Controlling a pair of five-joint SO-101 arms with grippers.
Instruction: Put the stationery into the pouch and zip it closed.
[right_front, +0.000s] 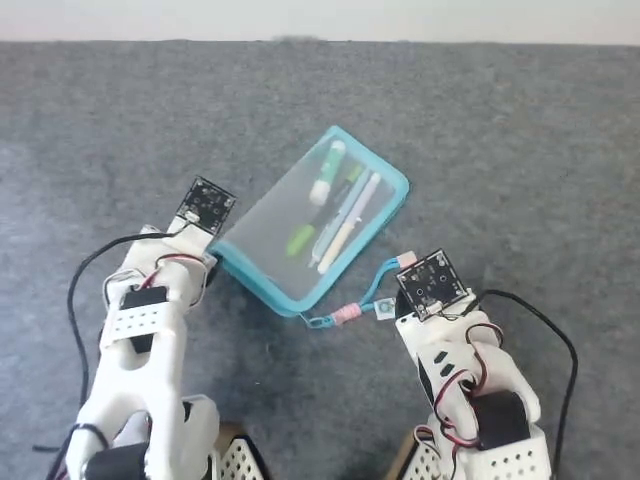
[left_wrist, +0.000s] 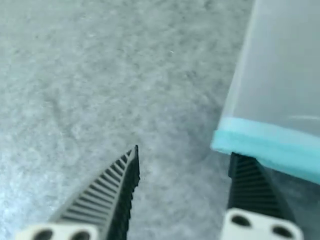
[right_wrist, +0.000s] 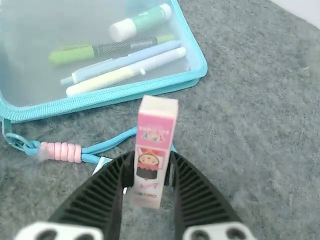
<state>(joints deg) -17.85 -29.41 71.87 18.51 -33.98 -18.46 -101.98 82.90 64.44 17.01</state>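
Left tool (left_wrist: 185, 155) sits low on the grey table (right_front: 500, 120) with its jaws apart and gripping nothing. One finger is right at the teal corner of the pouch (right_front: 255, 235); I cannot tell whether they touch. The pouch lies flat and slanted between the two arms. Through its clear face show a green highlighter (right_wrist: 95, 50), two pale pens (right_wrist: 125, 70) and a white-capped tube (right_wrist: 140, 22). A blue cord with pink beads (right_wrist: 60, 150) trails from its near corner towards the right arm. The right tool (right_wrist: 151, 157) is clamped on a pink eraser (right_wrist: 156, 125), held upright just beside that cord and short of the pouch.

By my reading most of the stationery is already inside. The eraser is left to go in, and then the zip must be closed. Whether the zip stands open along the near edge I cannot make out.

The eraser's wrapper bears a cartoon figure and some small print, which I leave unread. The pens show no legible writing.
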